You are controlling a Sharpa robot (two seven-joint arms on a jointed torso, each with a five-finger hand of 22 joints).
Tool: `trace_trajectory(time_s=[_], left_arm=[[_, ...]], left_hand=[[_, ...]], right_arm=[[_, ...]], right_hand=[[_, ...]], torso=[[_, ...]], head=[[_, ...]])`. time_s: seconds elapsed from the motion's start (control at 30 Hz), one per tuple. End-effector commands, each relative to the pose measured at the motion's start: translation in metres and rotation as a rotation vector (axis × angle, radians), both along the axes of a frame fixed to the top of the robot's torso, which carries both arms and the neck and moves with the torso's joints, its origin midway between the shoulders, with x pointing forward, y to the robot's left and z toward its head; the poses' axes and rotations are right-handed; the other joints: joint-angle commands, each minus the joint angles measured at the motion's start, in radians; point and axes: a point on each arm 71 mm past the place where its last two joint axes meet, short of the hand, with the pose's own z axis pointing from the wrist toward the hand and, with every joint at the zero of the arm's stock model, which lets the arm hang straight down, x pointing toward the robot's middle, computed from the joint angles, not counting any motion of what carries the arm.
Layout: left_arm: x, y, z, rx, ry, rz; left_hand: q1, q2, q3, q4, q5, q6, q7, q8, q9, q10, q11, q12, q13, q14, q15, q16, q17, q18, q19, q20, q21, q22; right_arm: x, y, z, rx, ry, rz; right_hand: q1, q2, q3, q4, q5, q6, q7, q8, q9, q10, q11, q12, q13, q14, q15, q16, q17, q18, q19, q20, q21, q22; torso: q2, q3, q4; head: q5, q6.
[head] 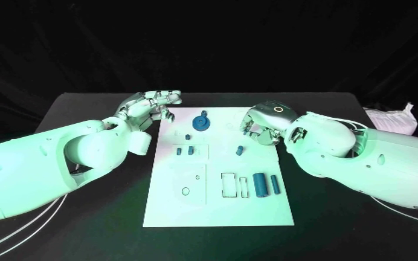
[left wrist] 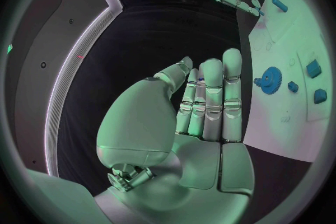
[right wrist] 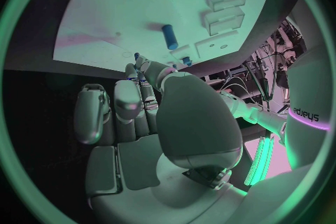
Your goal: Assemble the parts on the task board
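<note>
While the white flat task board is lying in the middle of the black table, we are looking at the small blue parts on it. A round blue gear with teeth is sitting near the far edge of the board. A small blue peg is lying just in front of our right hand. Two tiny blue blocks are sitting in a marked box nearer our left side. Two long blue cylinders are lying side by side near the board's right edge, next to some empty slots.

We are holding our right hand over the far right part of the board, with its fingers close together and curled a little; a tiny bit of blue is showing at the tips, and they are holding it. We are holding our left hand just off the board's far left corner. Its fingers are straight and side by side, holding nothing.

We think the step now is carrying the small blue part in our right fingertips over the board. To do it well, we should be keeping a firm pinch on it and lining it up over its place.
</note>
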Motion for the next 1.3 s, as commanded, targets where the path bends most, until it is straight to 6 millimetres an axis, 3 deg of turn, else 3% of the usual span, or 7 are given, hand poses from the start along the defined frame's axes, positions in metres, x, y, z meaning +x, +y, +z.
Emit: trace_trajectory(time_s=[0.03, 0.3, 0.57, 0.7, 0.97, 1.3], left_arm=[[-0.001, -0.002, 0.001, -0.009, -0.006, -0.014], [-0.001, -0.005, 0.001, -0.011, -0.005, -0.021], [-0.002, -0.008, 0.001, -0.011, -0.007, -0.028], [-0.003, -0.009, 0.001, -0.012, -0.007, -0.033], [-0.003, -0.01, 0.001, -0.012, -0.006, -0.035], [-0.003, -0.011, 0.001, -0.01, -0.004, -0.037]], left_hand=[[0.004, 0.007, -0.004, 0.0, -0.001, -0.006, 0.001, 0.004, -0.001, -0.005, -0.001, 0.003, 0.001, -0.008, -0.001, -0.003, -0.001, 0.01, -0.006, 0.001, -0.003, -0.001], [0.004, 0.007, -0.005, -0.001, -0.001, -0.006, 0.001, 0.004, -0.002, -0.006, -0.001, 0.004, 0.001, -0.009, -0.001, -0.003, -0.001, 0.01, -0.006, 0.001, -0.003, -0.001], [0.005, 0.007, -0.005, -0.001, -0.001, -0.007, 0.001, 0.004, -0.002, -0.007, 0.0, 0.005, 0.001, -0.009, -0.001, -0.004, -0.002, 0.01, -0.005, 0.001, -0.004, -0.001], [0.006, 0.007, -0.006, -0.002, -0.001, -0.007, 0.002, 0.004, -0.002, -0.008, 0.0, 0.006, 0.002, -0.01, -0.001, -0.004, -0.003, 0.01, -0.005, 0.001, -0.004, -0.001], [0.006, 0.007, -0.006, -0.002, -0.001, -0.008, 0.002, 0.004, -0.002, -0.008, 0.0, 0.006, 0.002, -0.01, 0.0, -0.004, -0.003, 0.01, -0.005, 0.001, -0.004, -0.002], [0.006, 0.007, -0.006, -0.002, -0.001, -0.008, 0.002, 0.004, -0.002, -0.008, 0.0, 0.006, 0.002, -0.01, 0.0, -0.004, -0.003, 0.01, -0.005, 0.001, -0.004, -0.002]], right_arm=[[-0.007, 0.015, 0.003, 0.032, 0.01, 0.036], [-0.027, 0.06, 0.004, 0.067, 0.025, 0.157], [-0.041, 0.091, -0.008, 0.084, 0.072, 0.237], [-0.045, 0.099, -0.017, 0.088, 0.109, 0.256], [-0.05, 0.107, -0.03, 0.082, 0.154, 0.269], [-0.052, 0.112, -0.038, 0.069, 0.173, 0.278]], right_hand=[[-0.011, 0.0, 0.001, 0.004, -0.002, 0.004, 0.007, -0.003, 0.001, 0.019, -0.01, -0.003, 0.0, 0.022, -0.002, 0.006, -0.001, -0.009, 0.004, 0.001, 0.004, 0.002], [-0.01, 0.002, 0.003, 0.003, -0.003, 0.002, 0.008, -0.005, 0.001, 0.018, -0.01, -0.006, -0.001, 0.022, -0.002, 0.007, -0.001, -0.009, 0.003, 0.001, 0.003, 0.0], [-0.009, 0.003, 0.004, 0.002, -0.002, 0.001, 0.009, -0.006, 0.001, 0.018, -0.009, -0.007, -0.001, 0.022, -0.002, 0.008, -0.001, -0.008, 0.001, 0.001, 0.002, -0.002], [-0.009, 0.004, 0.005, 0.002, -0.002, 0.0, 0.01, -0.007, 0.002, 0.018, -0.009, -0.008, -0.001, 0.022, -0.002, 0.007, -0.002, -0.008, 0.001, 0.001, 0.002, -0.003], [-0.009, 0.004, 0.005, 0.001, -0.002, -0.001, 0.012, -0.008, 0.002, 0.016, -0.007, -0.01, -0.001, 0.021, -0.001, 0.007, -0.003, -0.007, -0.001, 0.002, 0.001, -0.006], [-0.01, 0.005, 0.005, 0.001, -0.002, -0.003, 0.013, -0.009, 0.002, 0.015, -0.006, -0.012, -0.001, 0.021, 0.0, 0.007, -0.004, -0.007, -0.001, 0.002, 0.001, -0.006]], torso=[[0.001, 0.0001, 0.0009], [0.0, -0.0013, 0.0], [0.0, -0.0023, 0.0032], [0.0, -0.0037, 0.0031], [0.001, -0.0016, 0.0003], [0.0, -0.0012, 0.0022]], head=[[0.008, -0.004], [0.032, -0.016], [0.044, -0.027], [0.048, -0.03], [0.057, -0.035], [0.06, -0.04]])
